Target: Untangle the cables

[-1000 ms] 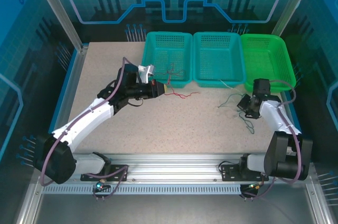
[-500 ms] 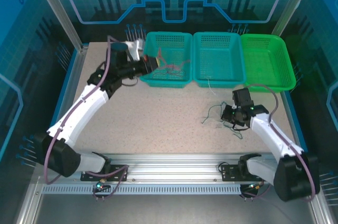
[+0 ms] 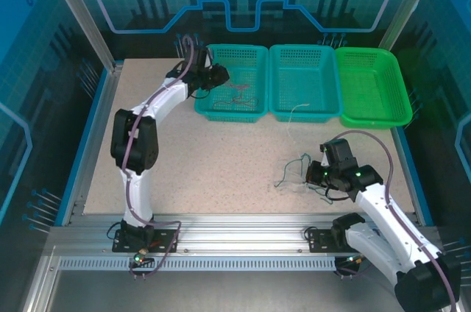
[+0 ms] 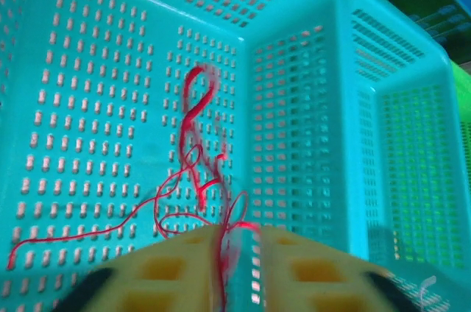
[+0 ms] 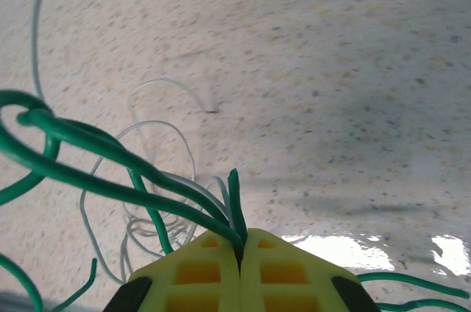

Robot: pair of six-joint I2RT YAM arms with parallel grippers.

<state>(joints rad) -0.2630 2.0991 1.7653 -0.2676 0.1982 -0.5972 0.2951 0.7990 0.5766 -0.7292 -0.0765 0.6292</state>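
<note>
Overhead, the left gripper [image 3: 218, 76] hung above the left teal basket [image 3: 234, 48] at the far left of the table [image 3: 199, 168]. Its yellow pads [image 4: 169, 268] stood a little apart, and through the narrow gap we could see basket mesh. A red cable [image 3: 238, 94], hair-thin and kinked into small loops, sprawled across that basket's floor. From the wrist view, one blurred strand of it ran up between the parted pads, though we could not tell whether they touched it. On the near right of the table, well apart from the baskets, the right gripper [image 3: 321, 174] was pressed closed on a green cable [image 5: 234, 201]. Its glossy strands bent out of the seam between the pads and looped away to the left over the speckled tabletop. A whitish cable [image 5: 168, 80], finer and paler, curled in loose rings beside and beneath the green one, and it seemed to run into the same seam. A further pale strand [image 3: 296, 111] lay at the near wall of the middle teal basket [image 3: 305, 48].
</note>
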